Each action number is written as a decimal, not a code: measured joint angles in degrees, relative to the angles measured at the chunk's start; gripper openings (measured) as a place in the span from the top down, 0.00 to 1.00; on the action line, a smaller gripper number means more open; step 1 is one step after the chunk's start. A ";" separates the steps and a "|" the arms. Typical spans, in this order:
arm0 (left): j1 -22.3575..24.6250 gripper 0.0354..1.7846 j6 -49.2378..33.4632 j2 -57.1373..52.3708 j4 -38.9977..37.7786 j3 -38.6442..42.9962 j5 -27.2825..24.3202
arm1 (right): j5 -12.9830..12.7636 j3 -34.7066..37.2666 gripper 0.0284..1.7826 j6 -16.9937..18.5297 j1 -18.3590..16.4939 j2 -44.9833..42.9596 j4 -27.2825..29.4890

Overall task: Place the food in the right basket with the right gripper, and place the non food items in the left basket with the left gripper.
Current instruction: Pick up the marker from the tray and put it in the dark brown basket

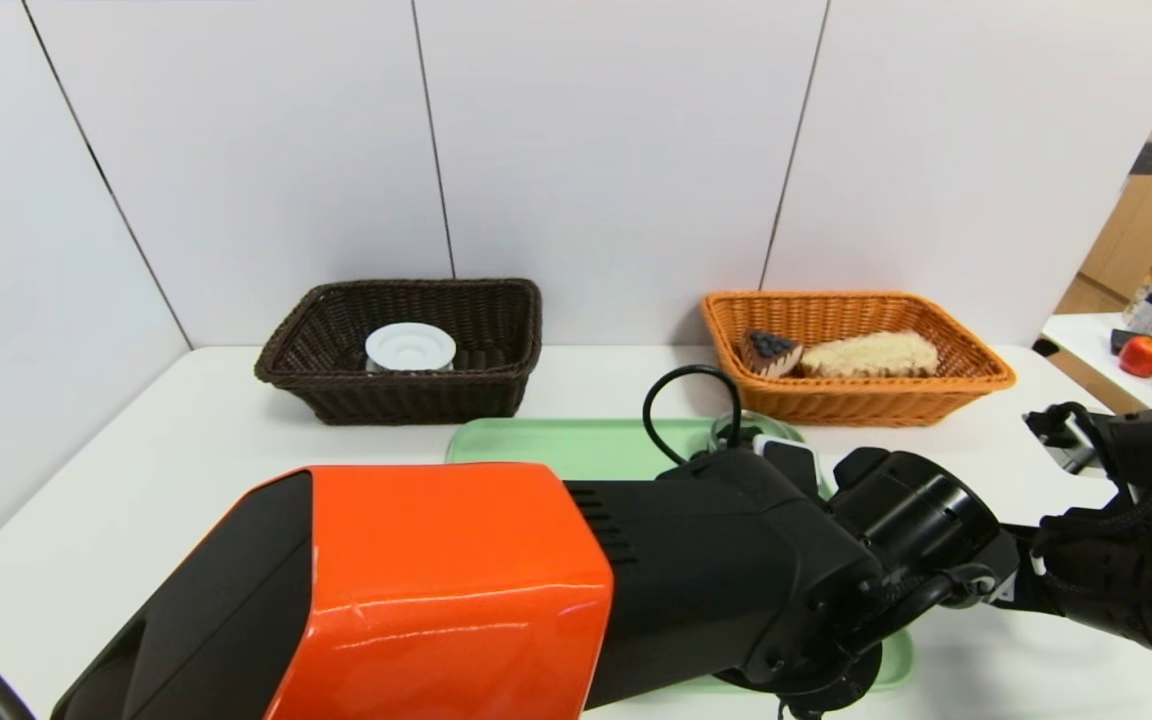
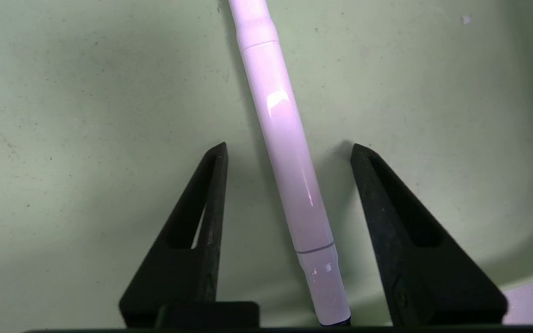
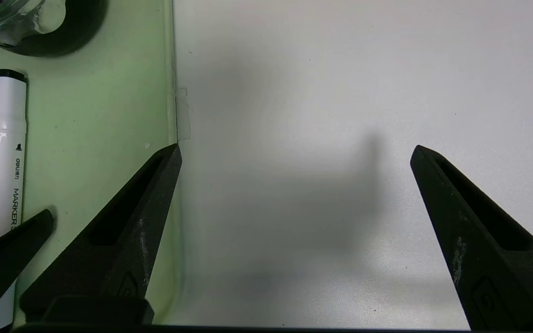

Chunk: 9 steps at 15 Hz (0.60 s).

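A white marker [image 2: 289, 152] lies on the green tray [image 2: 86, 115]. My left gripper [image 2: 288, 147] is low over the tray and open, one finger on each side of the marker without touching it. The marker also shows in the right wrist view [image 3: 3, 175]. My right gripper [image 3: 295, 148] is open and empty over the white table [image 3: 340, 92], just beside the tray's edge [image 3: 169, 92]. The dark brown left basket [image 1: 336, 385] holds a white plate [image 1: 411, 347]. The orange right basket [image 1: 966, 385] holds a cake slice [image 1: 771, 352] and bread [image 1: 871, 355].
My orange left arm [image 1: 436, 590] covers most of the tray [image 1: 576, 445] in the head view and hides its own gripper there. A glass jar [image 3: 7, 18] stands on the tray beyond the marker. A side table at the far right holds an apple [image 1: 1146, 355] and bottles.
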 joint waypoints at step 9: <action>0.32 0.93 -1.63 -0.39 0.79 0.05 -0.27 | 0.15 1.55 0.04 0.11 0.00 -0.89 -0.07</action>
